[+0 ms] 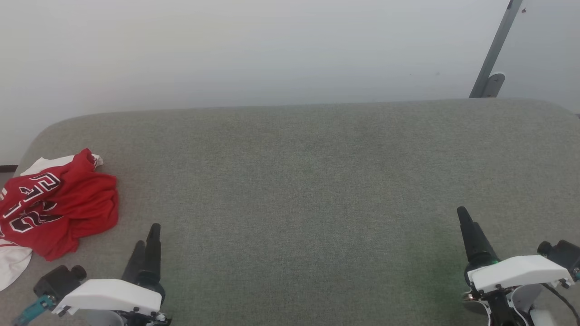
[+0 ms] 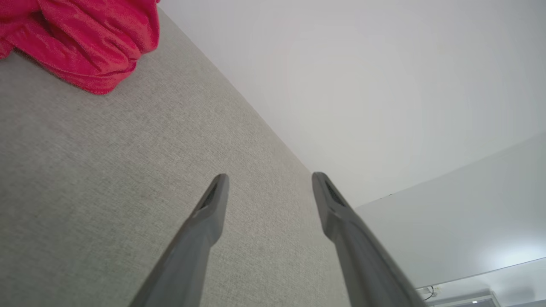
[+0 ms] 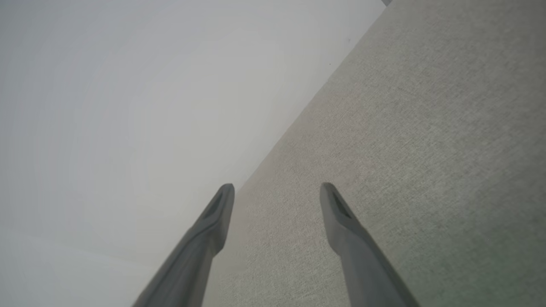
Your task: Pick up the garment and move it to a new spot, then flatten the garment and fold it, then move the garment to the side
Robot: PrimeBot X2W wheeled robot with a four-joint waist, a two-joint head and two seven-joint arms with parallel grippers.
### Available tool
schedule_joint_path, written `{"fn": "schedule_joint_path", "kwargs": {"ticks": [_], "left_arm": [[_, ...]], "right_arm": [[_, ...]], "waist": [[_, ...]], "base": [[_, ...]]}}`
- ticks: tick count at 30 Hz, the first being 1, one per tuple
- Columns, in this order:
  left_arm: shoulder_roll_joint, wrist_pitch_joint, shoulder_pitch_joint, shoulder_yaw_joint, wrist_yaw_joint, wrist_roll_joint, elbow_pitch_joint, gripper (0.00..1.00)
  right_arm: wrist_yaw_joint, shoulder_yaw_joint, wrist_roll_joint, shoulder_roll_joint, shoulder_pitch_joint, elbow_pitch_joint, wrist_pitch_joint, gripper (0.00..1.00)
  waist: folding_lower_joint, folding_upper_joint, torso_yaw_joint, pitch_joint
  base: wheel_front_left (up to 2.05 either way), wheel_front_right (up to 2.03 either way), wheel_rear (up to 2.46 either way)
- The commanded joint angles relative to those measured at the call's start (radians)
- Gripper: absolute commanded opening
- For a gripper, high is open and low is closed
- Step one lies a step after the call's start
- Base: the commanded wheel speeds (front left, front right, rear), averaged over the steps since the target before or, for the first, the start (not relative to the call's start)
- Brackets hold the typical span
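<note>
Pale, unmarked wall [image 1: 272, 45] fills the 12 o'clock half of the head view, and below it spreads a broad grey-green woven fabric surface with rounded far corners [image 1: 308, 181]. On that surface, out at 9 o'clock by its left edge, lies the garment [image 1: 59, 208], a red jersey shirt crumpled into a loose heap, its black white-edged lettering folded and only partly readable, with white fabric showing along the heap's 12 o'clock and 6 o'clock edges. In the left wrist view its red folds sit in the 11 o'clock corner, well apart from the fingers. The left gripper [image 1: 147, 234] rests at 7 o'clock in the head view, just beside the heap at its 4 o'clock side but not touching it; its two long dark fingers stand spread with bare fabric between them. The right gripper [image 3: 277, 185] sits at 4 o'clock in the head view, far from the shirt, its fingers likewise parted wide and holding nothing. A slim grey metal post with a rounded bracket [image 1: 491, 59] leans against the wall at 1 o'clock, behind the surface's far edge.
</note>
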Motion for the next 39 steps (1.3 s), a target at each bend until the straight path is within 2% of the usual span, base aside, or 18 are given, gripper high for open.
{"fn": "schedule_joint_path", "kwargs": {"ticks": [1,13,25,39], "left_arm": [[0.014,-0.010,-0.011,-0.001,0.008,0.043,-0.017,1.00],[0.055,-0.049,0.003,-0.006,0.017,0.247,-0.013,1.00],[0.064,-0.080,0.018,0.011,0.006,0.381,-0.024,1.00],[0.065,-0.116,0.043,0.049,-0.032,0.509,-0.045,1.00]], "right_arm": [[0.000,-0.007,-0.045,-0.003,-0.023,-0.016,0.000,1.00],[0.001,-0.046,-0.271,-0.007,-0.015,-0.058,-0.003,1.00],[0.001,-0.069,-0.393,-0.023,-0.008,-0.069,-0.020,1.00],[0.001,-0.081,-0.517,-0.032,0.000,-0.094,-0.036,1.00]], "waist": [[0.0000,0.0000,0.000,0.000],[0.0000,0.0000,-0.002,-0.004],[0.0000,0.0000,-0.002,-0.004],[0.0000,0.0000,-0.005,-0.005]], "base": [[0.00,0.00,0.00],[0.00,0.00,0.00],[0.00,0.00,0.00],[0.00,0.00,0.00]]}}
